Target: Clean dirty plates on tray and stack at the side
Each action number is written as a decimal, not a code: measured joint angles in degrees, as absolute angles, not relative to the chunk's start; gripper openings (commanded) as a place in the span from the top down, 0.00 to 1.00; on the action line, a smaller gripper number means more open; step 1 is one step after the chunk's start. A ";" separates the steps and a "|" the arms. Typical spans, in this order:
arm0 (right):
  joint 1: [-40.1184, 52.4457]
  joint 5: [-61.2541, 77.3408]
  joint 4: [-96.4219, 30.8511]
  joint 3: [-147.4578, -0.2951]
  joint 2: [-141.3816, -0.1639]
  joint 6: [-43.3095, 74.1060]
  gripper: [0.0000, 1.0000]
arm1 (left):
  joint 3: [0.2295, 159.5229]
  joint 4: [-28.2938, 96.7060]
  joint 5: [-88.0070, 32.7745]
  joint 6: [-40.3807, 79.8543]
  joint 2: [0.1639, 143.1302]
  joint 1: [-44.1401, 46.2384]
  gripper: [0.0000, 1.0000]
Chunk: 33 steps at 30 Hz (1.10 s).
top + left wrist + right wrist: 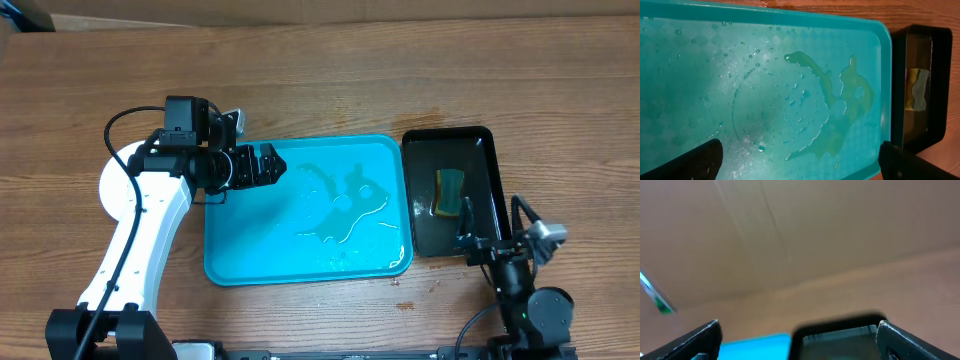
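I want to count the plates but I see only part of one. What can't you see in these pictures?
Plates: one white plate, partly hidden behind the left arm; the tray shows only puddles.
Sponge: blurred in the left wrist view.
Black tray: blurred and cut off by the bottom edge in the right wrist view.

Turquoise tray (240, 262) on brown wood-grain table (320, 80).
Tray floor w/ faint diamond-check texture, clear droplets and a thin curved wet ring; pale yellow-green tinted puddle (345, 205) in its right half. Just right of tray: glossy black tray (480, 140), and in it a sponge (449, 192), yellow and dark green. Left of tray: left arm (135, 235) white w/ black cables; black left gripper (272, 165) at tray's upper-left corner. Beyond tray, right wrist view: blurred tan-brown backdrop (790, 230), approx. uniform, thin dark crease lines; green-and-white streak (657, 302) far left.
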State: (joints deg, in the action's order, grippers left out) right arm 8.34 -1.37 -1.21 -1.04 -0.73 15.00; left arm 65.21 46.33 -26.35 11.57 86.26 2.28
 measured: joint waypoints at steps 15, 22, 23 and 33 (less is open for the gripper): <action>8.34 -0.23 -5.17 -1.04 -0.73 15.00 0.00 | 65.21 46.30 -26.35 11.55 86.26 2.28 0.00; 8.34 -0.19 -5.15 -1.04 -0.73 14.98 0.00 | 65.21 46.30 -26.35 11.55 86.26 2.28 0.00; 8.34 -0.21 -5.15 -1.04 -0.73 15.00 0.00 | 65.21 46.33 -26.35 11.57 86.26 2.28 0.00; 8.34 -0.21 -5.15 -1.04 -0.73 15.00 0.00 | 65.21 46.30 -26.35 11.57 85.84 2.28 0.00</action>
